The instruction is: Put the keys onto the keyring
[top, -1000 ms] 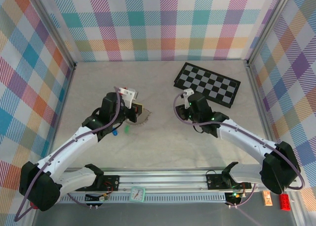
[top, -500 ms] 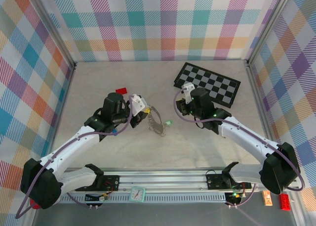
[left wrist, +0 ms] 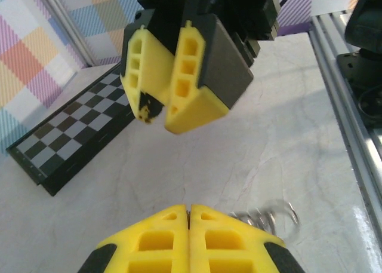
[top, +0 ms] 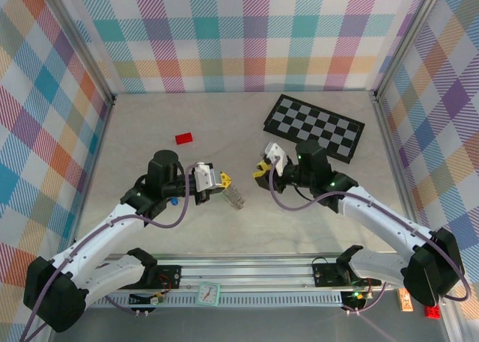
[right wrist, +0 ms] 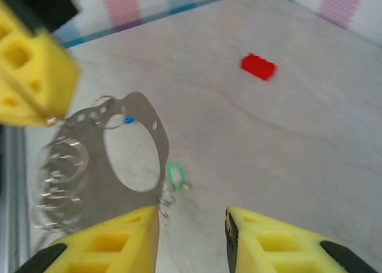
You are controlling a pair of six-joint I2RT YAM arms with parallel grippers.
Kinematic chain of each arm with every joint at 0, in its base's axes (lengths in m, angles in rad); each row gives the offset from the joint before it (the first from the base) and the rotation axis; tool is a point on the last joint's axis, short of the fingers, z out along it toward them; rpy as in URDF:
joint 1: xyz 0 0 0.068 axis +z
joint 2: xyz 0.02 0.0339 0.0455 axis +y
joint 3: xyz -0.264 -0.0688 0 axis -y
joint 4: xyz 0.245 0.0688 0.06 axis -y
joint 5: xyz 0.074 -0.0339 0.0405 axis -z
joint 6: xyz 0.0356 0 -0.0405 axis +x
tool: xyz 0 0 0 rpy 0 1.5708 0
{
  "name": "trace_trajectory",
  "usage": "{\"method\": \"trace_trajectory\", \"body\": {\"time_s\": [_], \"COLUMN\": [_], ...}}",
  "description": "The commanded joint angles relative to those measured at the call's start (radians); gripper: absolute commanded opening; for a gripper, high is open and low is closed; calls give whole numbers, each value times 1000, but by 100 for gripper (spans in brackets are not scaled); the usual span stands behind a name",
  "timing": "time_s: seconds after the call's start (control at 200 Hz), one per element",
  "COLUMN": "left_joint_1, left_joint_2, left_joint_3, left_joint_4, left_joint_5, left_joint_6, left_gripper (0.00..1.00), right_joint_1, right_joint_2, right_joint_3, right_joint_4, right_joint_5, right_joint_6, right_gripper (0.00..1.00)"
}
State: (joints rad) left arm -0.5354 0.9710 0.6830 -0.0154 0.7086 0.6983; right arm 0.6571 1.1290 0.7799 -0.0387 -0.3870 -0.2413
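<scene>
Yellow fingertips of the left gripper press flush together at the bottom of the left wrist view, pinching the keyring, whose wire coils poke out just to their right. In the right wrist view the ring hangs from that pincer at upper left, its long axis slanting down toward lower centre. The green key hangs on the ring at its right edge, lengthwise roughly up-down in frame. The blue key shows through the ring's hole. The right gripper stands with jaws apart, holding nothing. Farther off lie the red block and the checkerboard.
</scene>
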Motion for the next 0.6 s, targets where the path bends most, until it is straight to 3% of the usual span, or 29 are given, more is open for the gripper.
{"method": "trace_trajectory", "body": {"time_s": [0.0, 0.31, 0.595], "left_joint_1": [-5, -5, -5], "left_joint_2": [-17, 6, 44], "left_joint_3": [-18, -74, -129], "left_joint_4": [65, 217, 425], "left_joint_5": [100, 211, 248], "left_joint_6": [32, -124, -288], "left_gripper": [0, 0, 0], "right_joint_1": [41, 57, 73], "right_joint_2": [-28, 14, 64], "right_joint_3": [-77, -139, -125], "right_joint_4": [132, 313, 348], "right_joint_5": [-167, -216, -329], "right_joint_6": [-163, -112, -72], "right_gripper": [35, 28, 23]}}
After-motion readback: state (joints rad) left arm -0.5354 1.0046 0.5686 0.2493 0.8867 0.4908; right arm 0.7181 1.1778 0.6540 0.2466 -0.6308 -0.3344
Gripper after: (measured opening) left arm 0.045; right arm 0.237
